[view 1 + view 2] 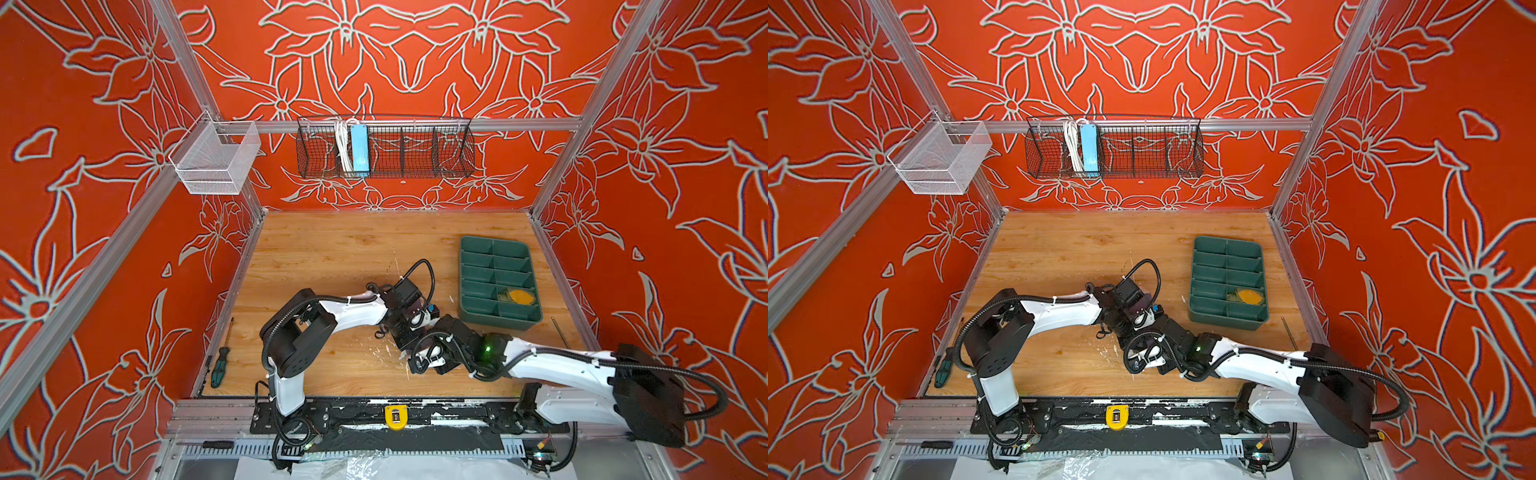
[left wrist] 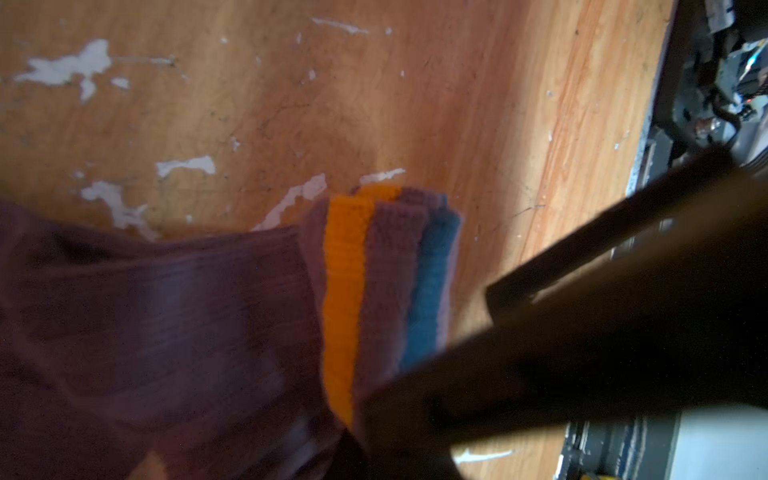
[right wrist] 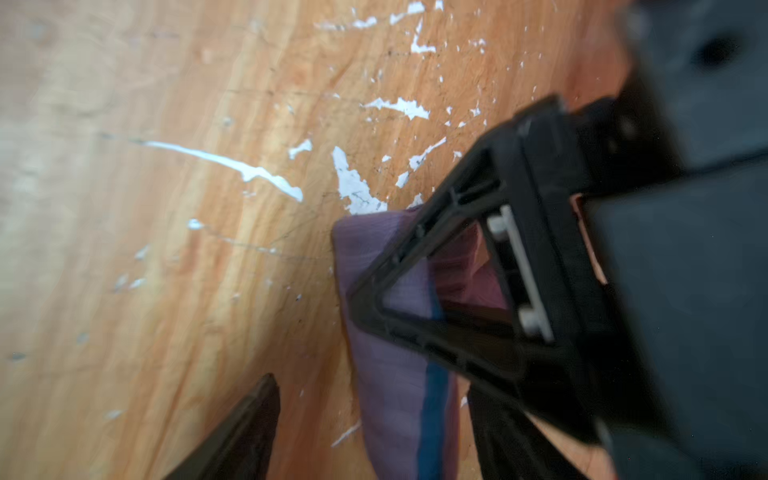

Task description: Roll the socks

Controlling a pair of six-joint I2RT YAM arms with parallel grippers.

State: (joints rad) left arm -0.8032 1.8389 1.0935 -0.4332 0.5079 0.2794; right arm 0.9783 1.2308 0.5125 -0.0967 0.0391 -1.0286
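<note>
Centrally, in both top views, the two arms meet over the wooden table, their grippers crowded together and hiding what lies beneath them. Left gripper: closed, its black triangular finger nipping the purple sock, as the right wrist view shows. Right gripper: jaws parted, with two dark fingers entering at the lower edge of that frame, one on either side of the sock's cuff. Left wrist view: the purple sock fills the lower left of the frame, and its ribbed cuff, striped orange and teal, sits at centre over the scuffed table. Olive-green sock: bundled, mustard patch uppermost, in a right-hand compartment near the lower end of the green tray.
</note>
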